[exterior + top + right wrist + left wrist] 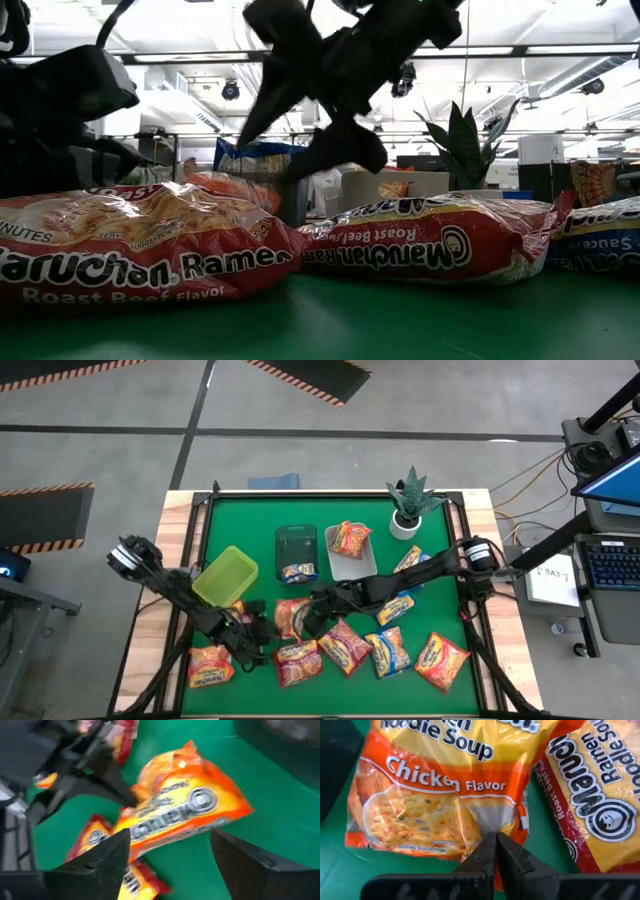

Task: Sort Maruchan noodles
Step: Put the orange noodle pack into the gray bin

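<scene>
Jaws, right (170, 840): apart, hanging just above the desk (260, 520) at centre, reached in from the right; nothing is between them.
Jaws, left (495, 837): together, tips at the edge of the chicken packet (440, 795); I cannot tell whether they pinch its seam.
Key relation: the chicken packet (292, 616) lies flat between the two grippers. The left gripper (258, 632) is at its near-left edge and the right gripper (318, 603) is just right of it.
Long axis: judged to run roughly near to far; the blur leaves this uncertain.
Nearer arm: left, by contact; the right is just beside.
Next move, judged: whichever arm lifts it wants a bite across the short side.
Noodle packets counted: eleven; the arms may hide more.
Sorted: one orange packet (350, 539) in the grey tray (362, 566); one blue packet (298, 572) in the dark green bin (296, 540).
Loose, blue-and-yellow: three, right of centre (396, 609), one partly under the right arm.
Loose, red or orange: five along the near edge (441, 661), plus the chicken packet.
Bins: three; the lime bin (226, 574) shows no packet inside.
Other: one potted plant (410, 500), far right.
</scene>
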You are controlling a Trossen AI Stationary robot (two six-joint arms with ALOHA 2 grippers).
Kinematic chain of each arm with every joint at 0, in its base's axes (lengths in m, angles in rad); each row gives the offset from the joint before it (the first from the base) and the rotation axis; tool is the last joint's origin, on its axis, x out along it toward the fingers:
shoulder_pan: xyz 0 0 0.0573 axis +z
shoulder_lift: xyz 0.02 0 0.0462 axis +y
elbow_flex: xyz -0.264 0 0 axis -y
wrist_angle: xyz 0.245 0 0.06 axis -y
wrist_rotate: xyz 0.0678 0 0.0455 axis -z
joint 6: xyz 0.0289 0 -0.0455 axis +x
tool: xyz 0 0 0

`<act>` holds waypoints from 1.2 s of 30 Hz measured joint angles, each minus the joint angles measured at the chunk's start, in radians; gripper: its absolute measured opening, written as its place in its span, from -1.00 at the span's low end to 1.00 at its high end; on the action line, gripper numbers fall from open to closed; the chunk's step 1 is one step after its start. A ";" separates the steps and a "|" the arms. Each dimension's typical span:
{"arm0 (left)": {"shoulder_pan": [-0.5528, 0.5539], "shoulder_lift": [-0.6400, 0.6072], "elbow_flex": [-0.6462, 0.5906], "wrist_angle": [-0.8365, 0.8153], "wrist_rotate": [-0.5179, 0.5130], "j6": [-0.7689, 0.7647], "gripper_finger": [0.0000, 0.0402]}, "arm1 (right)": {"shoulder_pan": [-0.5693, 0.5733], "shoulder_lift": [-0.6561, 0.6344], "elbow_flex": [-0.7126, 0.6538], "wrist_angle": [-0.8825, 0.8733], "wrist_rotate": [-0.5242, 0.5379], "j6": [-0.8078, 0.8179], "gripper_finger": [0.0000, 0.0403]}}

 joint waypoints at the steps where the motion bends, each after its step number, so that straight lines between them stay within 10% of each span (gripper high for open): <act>1: -0.001 0.008 0.000 0.009 0.003 0.001 -1.00 | 0.000 0.008 -0.001 0.005 0.022 0.002 0.39; 22: -0.003 0.044 -0.002 0.077 -0.009 0.014 -1.00 | -0.025 0.129 0.013 0.197 0.032 0.036 0.61; 36: -0.003 0.044 0.000 0.086 -0.014 0.029 -1.00 | -0.026 0.130 0.013 0.228 -0.020 0.002 -0.05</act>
